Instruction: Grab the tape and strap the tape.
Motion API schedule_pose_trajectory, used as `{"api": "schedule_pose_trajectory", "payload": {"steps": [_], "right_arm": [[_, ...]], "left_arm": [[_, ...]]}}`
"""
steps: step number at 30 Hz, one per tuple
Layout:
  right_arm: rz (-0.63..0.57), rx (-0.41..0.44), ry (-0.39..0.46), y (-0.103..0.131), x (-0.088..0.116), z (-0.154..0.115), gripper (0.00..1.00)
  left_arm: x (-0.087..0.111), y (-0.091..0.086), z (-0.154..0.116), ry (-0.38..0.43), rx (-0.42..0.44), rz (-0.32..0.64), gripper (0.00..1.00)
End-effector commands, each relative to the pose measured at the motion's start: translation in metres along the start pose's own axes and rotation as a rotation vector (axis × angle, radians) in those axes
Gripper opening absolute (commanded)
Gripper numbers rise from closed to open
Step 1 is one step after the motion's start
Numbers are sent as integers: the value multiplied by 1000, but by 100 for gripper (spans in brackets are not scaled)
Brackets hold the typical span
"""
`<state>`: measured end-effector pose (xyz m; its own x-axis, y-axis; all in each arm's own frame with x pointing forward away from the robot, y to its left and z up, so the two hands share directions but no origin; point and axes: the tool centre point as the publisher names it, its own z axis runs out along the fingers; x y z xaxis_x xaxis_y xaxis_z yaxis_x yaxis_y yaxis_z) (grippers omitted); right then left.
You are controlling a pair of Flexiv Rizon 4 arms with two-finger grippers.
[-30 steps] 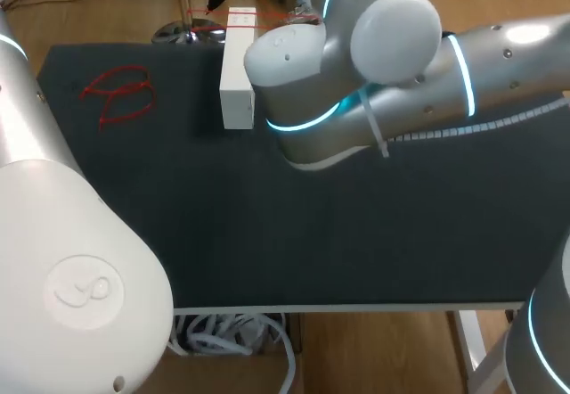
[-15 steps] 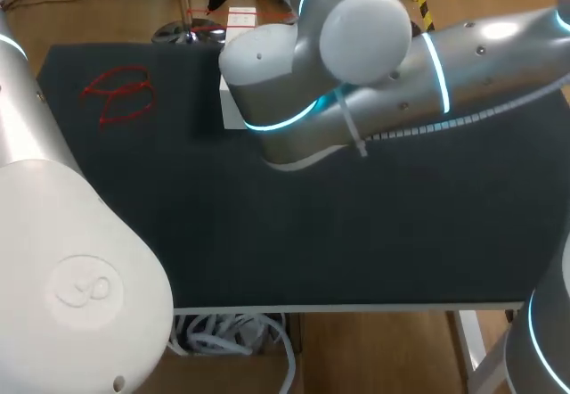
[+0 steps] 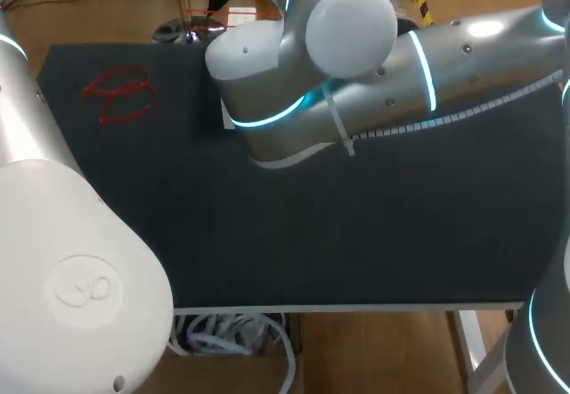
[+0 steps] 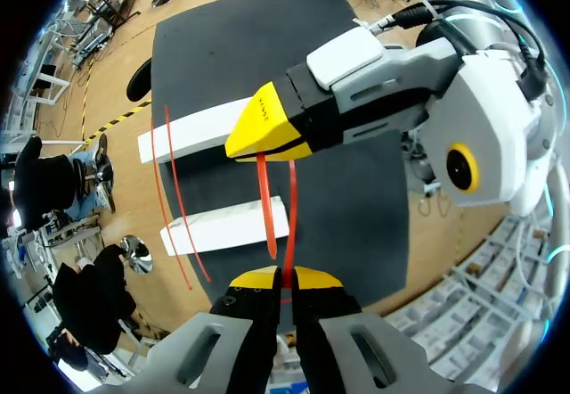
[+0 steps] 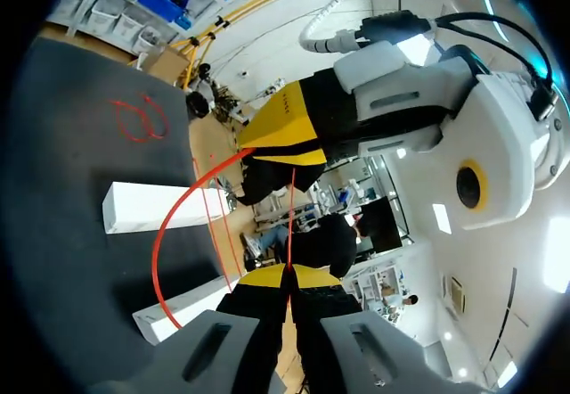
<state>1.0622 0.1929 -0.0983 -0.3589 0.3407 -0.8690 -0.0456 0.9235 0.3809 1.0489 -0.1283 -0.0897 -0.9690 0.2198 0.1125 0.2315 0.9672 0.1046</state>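
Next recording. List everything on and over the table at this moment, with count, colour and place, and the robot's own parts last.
tape: one strand, red, stretched between the two grippers.
tape loops: one loose bundle, red, on the mat's far left.
boxes: two, white, long, side by side beyond the grippers, with thin red strands across them.
mat: one, black, covering the table.
right arm: silver-white, reaching across the far side and hiding most of the boxes in the head view.
left arm: white, near left.
left gripper: yellow tips shut on the tape.
right gripper: yellow tips shut on the tape.
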Motion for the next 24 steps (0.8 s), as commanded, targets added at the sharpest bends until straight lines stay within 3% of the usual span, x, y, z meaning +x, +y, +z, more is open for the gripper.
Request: {"api": "schedule_pose_trajectory", "payload": {"steps": [1, 24], "right_arm": [[-12, 2, 16, 6, -3, -1, 0], [-61, 6, 38, 12, 6, 2, 0]], "left_arm": [[0, 0, 0, -1, 0, 1, 0], [0, 0, 0, -1, 0, 1, 0]]}}
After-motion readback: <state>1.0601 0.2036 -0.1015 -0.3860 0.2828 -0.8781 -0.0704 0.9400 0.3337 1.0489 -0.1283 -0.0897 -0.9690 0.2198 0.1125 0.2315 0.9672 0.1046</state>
